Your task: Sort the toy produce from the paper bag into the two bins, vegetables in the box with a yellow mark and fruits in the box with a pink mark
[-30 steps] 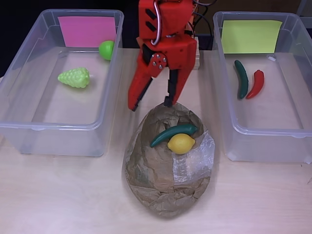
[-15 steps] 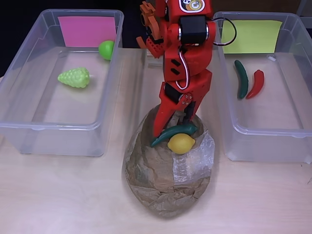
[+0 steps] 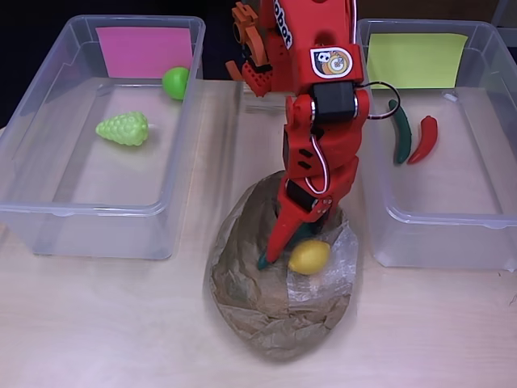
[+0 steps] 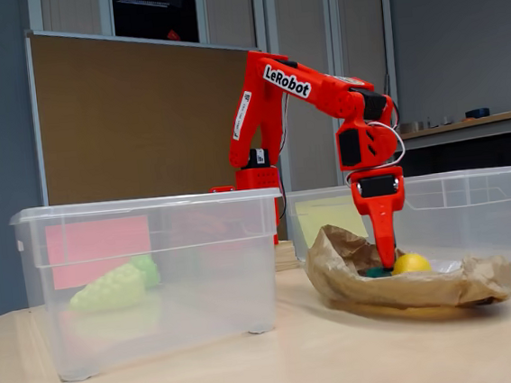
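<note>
While the red plastic gripper (image 3: 279, 246) dips into the crumpled paper bag (image 3: 250, 311), its jaws are open; glossy oval lemon (image 3: 309, 257) and green pepper (image 3: 264, 261) lie inside

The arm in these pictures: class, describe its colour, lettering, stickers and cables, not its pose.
The arm is bright orange-red plastic with boxy segments. Black "LeRobot" lettering runs along one link in the fixed view. A round cartoon sticker sits on it in the overhead view. Black motor blocks and thin cables loop at the wrist. The claw tapers to narrow red fingers.
</note>
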You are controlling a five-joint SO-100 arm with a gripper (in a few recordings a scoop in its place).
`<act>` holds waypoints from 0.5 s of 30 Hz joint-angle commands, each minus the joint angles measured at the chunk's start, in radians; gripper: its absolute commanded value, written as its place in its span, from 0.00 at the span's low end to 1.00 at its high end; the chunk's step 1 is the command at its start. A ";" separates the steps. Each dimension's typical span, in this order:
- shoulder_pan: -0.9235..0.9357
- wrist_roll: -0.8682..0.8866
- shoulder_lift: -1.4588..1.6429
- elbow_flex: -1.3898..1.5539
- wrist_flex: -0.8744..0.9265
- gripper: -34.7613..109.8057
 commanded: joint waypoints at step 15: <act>-0.018 -0.081 -0.112 -0.184 0.014 0.54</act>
